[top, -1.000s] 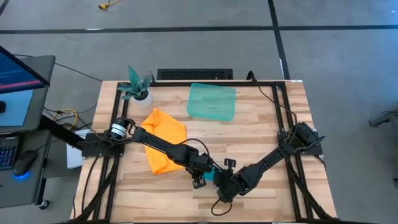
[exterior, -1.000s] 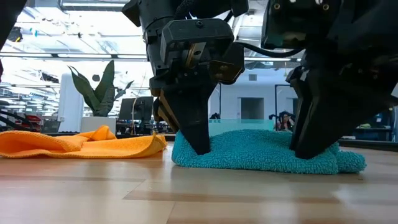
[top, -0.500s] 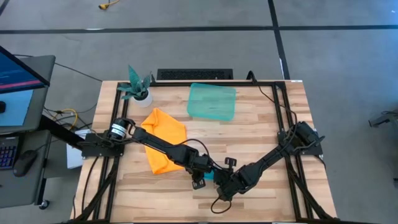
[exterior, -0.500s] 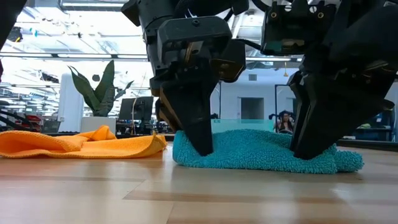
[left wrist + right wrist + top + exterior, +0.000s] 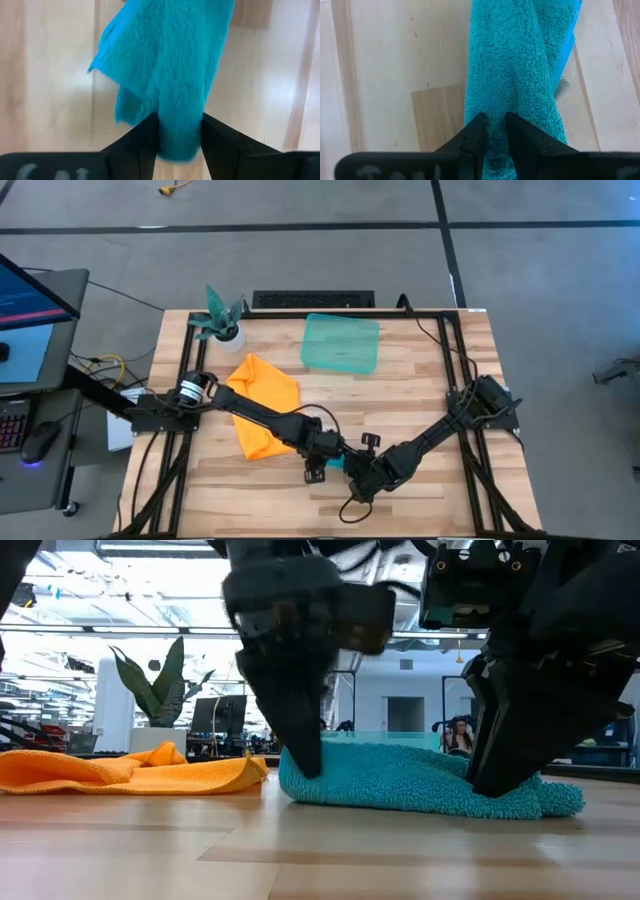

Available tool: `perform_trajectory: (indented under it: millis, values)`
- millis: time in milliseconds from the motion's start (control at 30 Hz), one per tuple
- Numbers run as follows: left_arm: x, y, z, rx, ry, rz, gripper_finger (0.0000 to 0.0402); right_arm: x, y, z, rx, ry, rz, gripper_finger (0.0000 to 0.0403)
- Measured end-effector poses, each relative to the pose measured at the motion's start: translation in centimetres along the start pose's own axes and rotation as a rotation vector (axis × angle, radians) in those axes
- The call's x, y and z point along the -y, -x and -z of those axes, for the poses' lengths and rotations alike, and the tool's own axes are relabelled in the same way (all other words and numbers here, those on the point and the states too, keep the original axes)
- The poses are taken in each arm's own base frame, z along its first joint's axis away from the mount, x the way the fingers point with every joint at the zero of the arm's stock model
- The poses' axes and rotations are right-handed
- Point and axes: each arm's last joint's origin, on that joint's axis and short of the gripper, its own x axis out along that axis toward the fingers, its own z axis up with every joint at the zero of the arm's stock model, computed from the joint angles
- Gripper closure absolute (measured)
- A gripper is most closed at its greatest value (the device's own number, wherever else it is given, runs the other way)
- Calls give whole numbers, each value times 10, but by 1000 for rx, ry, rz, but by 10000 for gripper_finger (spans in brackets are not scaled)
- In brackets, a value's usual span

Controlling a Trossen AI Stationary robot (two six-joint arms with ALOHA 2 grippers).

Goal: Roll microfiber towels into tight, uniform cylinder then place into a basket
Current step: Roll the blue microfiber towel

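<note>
The turquoise towel lies as a thick roll on the table near its front edge and barely shows between the arms in the high view. My left gripper is part open around its left end. My right gripper is shut on its right part. The orange towel lies crumpled and flat on the table to the left, untouched. The teal-green basket stands at the far middle of the table. My left gripper has the left end of the roll between its two part-open fingers, which come down from above, one on each side. The roll rests on the table. My right gripper pinches a ridge of the towel between its two nearly closed fingers, coming down from above near the right end. That part also rests on the table.
A small white pot with a teal plant stands at the far left corner. A dark frame runs along the table's edges. Bare wood lies to the right of the arms and between the towels and the basket.
My left gripper has risen a little and opened over the roll's left end, and is blurred in motion. The turquoise roll stays on the table. My right gripper keeps its hold in about the same place.
</note>
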Motion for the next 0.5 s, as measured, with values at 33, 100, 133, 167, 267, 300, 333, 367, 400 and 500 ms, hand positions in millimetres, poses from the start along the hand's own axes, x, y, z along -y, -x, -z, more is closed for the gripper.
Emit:
perform_trajectory:
  millis: [33,100,133,167,267,300,333,367,400,500]
  values:
    - [3,4,1,-1,-10,-18,271,0,0,0,-1,0,-1,301]
    - [10,17,4,15,-25,-73,271,0,0,0,-1,0,-2,301]
    - [14,24,5,36,-30,-101,271,0,0,0,-1,0,-2,301]
    - [19,30,7,65,-39,-130,271,0,0,0,-2,0,-2,301]
    - [37,43,14,142,-103,-207,271,0,0,0,-1,0,-2,301]
    - [45,44,17,165,-136,-224,271,0,0,0,-1,0,-3,301]
    - [54,45,19,197,-170,-233,271,0,0,0,-1,0,-2,301]
    - [61,46,21,229,-202,-238,271,0,0,0,-1,0,-3,301]
    - [69,45,23,256,-239,-240,271,0,0,0,-1,-1,-3,301]
    - [82,37,27,342,-332,-185,271,0,0,0,1,-2,-5,301]
